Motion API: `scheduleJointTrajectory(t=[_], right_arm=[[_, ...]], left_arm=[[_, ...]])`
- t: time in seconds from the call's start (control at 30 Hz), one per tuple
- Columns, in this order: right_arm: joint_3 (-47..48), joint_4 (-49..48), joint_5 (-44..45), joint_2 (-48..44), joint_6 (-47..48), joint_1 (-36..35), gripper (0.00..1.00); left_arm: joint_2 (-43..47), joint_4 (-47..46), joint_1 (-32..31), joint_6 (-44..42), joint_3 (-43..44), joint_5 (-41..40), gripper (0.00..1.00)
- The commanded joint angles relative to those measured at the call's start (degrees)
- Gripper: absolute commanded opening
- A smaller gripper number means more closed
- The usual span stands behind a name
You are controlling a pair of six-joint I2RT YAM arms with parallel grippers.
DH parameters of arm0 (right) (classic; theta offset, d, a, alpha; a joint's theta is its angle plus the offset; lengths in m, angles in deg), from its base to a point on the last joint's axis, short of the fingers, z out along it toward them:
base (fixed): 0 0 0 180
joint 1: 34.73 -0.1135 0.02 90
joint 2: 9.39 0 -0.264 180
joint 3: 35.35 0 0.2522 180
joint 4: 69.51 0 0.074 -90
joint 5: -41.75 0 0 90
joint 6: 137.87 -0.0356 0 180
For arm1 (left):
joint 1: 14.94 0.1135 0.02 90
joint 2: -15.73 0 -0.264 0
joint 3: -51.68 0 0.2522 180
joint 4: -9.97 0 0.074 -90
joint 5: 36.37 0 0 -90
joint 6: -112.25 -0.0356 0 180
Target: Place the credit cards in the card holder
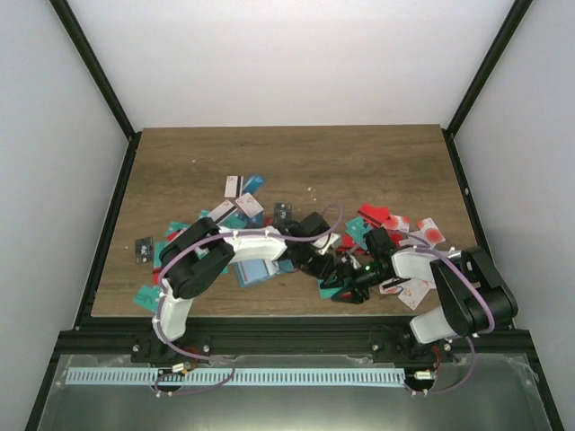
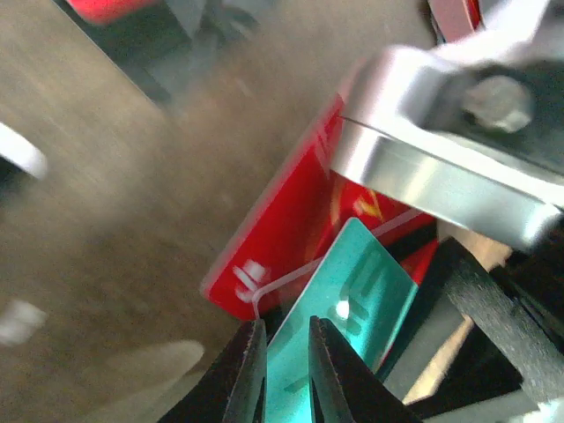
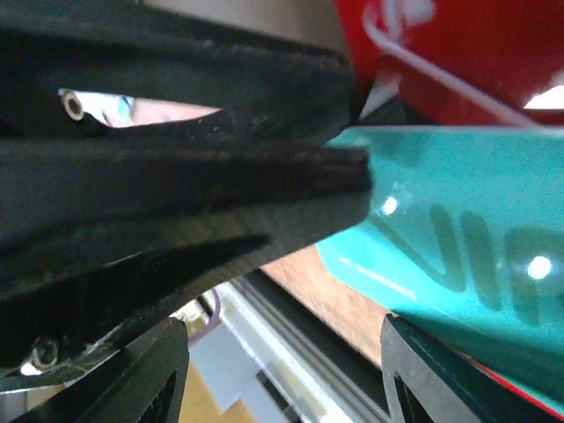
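Credit cards: a loose scatter in red, teal-green, white and black across the left, middle and right of the counter, several overlapping.

Card holder: pale blue, lying on the counter under the left forearm, left of where the two arms meet. Seen only from above; whether it lies open cannot be told.

Left gripper: fingers nearly together, nipping the near edge of a teal-green card. That card tilts up and away over a red card.

Right gripper: fingers well apart, holding nothing, set close under the same teal-green card.

Step in hand, as judged: securing one teal-green card to carry to the holder, possibly with the right fingers helping.

Handling notes:
- The grip sits at the card's very edge, so it could pivot or slip; a deeper bite would be safer.
- Lift clear of the red card so that it does not drag along.
- Keep the right fingers wide until the card is steady.
- Bring the card to the holder's mouth edge-on.

Not legible:
- Both wrist views are crowded and blurred.
- A silvery metal part fills the upper right of the left wrist view, probably the other arm.
- From above, both grippers merge into one dark knot.
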Motion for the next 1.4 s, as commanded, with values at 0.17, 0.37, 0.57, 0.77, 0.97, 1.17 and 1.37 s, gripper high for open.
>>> scheduleJointTrajectory(t=[0.17, 0.37, 0.57, 0.77, 0.97, 1.17, 1.37], right_arm=[[-7.56, 8.74, 7.83, -3.88, -0.21, -2.24, 0.63], [-9.84, 9.45, 7.36, -6.77, -0.46, -2.25, 0.63], [-11.89, 10.40, 7.60, -11.34, -2.04, -2.20, 0.63], [-13.81, 12.71, 7.73, -15.21, -1.89, -2.24, 0.63], [-14.51, 14.09, 9.77, -16.21, -0.64, -2.32, 0.63], [-12.26, 19.37, 11.30, -19.15, 1.77, -2.33, 0.64], [-10.83, 20.18, 11.21, -20.73, 2.12, -2.31, 0.65]], left_arm=[[6.17, -0.40, -9.20, 4.91, -14.17, 8.06, 0.16], [7.71, -0.58, -10.32, 6.07, -15.96, 7.34, 0.17], [7.27, -0.28, -10.37, 6.38, -15.62, 7.12, 0.17], [6.31, 0.42, -10.43, 6.61, -15.21, 5.72, 0.16], [4.82, 2.17, -10.29, 6.42, -14.14, 4.09, 0.16], [4.65, 4.10, -10.11, 6.32, -13.65, 1.64, 0.16], [3.31, 6.19, -9.92, 5.66, -12.20, -0.09, 0.16]])
